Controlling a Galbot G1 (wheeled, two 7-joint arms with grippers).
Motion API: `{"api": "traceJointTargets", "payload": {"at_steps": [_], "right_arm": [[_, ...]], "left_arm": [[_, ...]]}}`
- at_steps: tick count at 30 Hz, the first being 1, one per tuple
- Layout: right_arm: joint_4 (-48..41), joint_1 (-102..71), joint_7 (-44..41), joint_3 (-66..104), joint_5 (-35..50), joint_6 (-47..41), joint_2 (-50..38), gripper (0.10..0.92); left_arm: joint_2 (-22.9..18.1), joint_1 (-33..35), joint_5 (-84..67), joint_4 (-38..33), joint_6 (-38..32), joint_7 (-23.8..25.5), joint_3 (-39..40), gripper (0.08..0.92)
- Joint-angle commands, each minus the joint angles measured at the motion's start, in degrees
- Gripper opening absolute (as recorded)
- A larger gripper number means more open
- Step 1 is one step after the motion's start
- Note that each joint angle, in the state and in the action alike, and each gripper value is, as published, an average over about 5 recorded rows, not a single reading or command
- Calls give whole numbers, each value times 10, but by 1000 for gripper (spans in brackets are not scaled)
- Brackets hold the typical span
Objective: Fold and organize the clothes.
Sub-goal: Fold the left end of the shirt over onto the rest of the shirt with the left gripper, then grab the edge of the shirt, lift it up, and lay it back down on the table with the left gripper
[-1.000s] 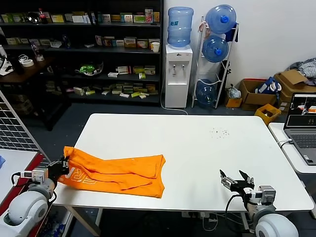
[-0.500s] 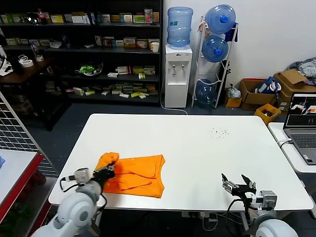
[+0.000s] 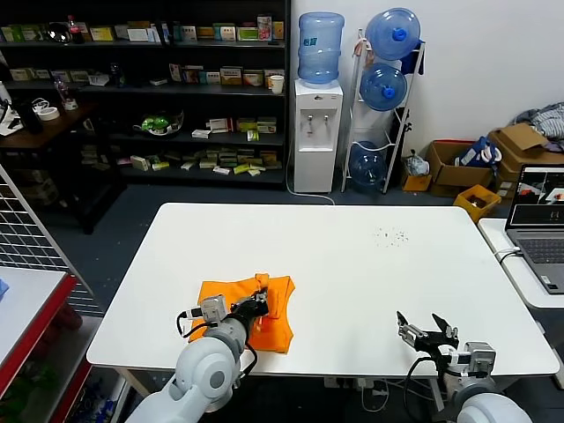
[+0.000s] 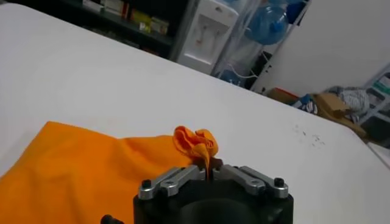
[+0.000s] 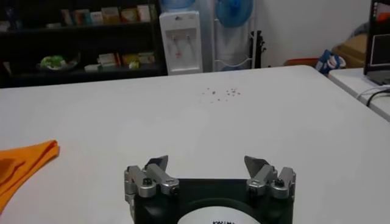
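The clothes are one bright orange T-shirt point(image 3: 278, 322) lying folded into a compact patch near the front left of the white table point(image 3: 352, 256). My left gripper point(image 3: 258, 304) sits over the shirt's right half, shut on a bunched edge of the cloth. In the left wrist view that crumpled orange tuft point(image 4: 196, 141) sticks up from the pinched left gripper point(image 4: 208, 167), with the rest of the shirt point(image 4: 79, 176) flat beside it. My right gripper point(image 3: 426, 328) waits open at the front right edge, nothing between its fingers; in its own view the right gripper point(image 5: 207, 163) faces bare table, with a corner of the T-shirt point(image 5: 24, 158) far off.
A laptop point(image 3: 539, 216) sits on a side table to the right. A wire rack point(image 3: 26, 238) and a red-edged table stand on the left. Behind the table are a water dispenser point(image 3: 317, 132), bottle rack and shelves. Small dark specks point(image 3: 392, 236) mark the tabletop.
My left gripper has carried the shirt's left end rightward across the rest, folding the long orange strip to about half its width. The right arm has hardly moved.
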Motion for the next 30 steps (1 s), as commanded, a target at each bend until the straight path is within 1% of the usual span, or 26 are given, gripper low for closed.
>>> {"api": "traceJointTargets", "payload": {"at_steps": [1, 5, 9, 12, 15, 18, 20, 22, 24, 30], "right_arm": [[-2, 0, -1, -2, 0, 0, 1, 823], [-6, 2, -1, -6, -1, 0, 0, 823], [-12, 8, -1, -14, 0, 0, -1, 823], [-15, 16, -1, -25, 0, -2, 0, 823], [-14, 23, 0, -31, 0, -3, 3, 823], [-15, 24, 0, -31, 0, -3, 4, 823], [-16, 23, 0, -31, 0, -2, 4, 823], [-17, 22, 0, -31, 0, -2, 4, 823], [-16, 21, 1, -31, 0, -3, 4, 823], [-7, 14, 2, -21, 1, -5, 2, 823]], "left_arm": [[-43, -16, 50, 22, 6, 13, 13, 190], [-15, 2, 45, 8, 5, 23, -19, 302], [32, 27, 27, -10, 3, 33, -59, 423], [72, 49, 19, -15, -4, 49, -91, 510], [111, 86, 22, -7, -13, 84, -140, 597], [148, 128, 39, 22, -33, 142, -193, 683], [163, 148, 56, 47, -52, 178, -212, 735], [163, 157, 69, 71, -65, 201, -217, 784], [155, 156, 77, 86, -72, 210, -215, 811], [133, 133, 89, 104, -75, 217, -193, 822]]}}
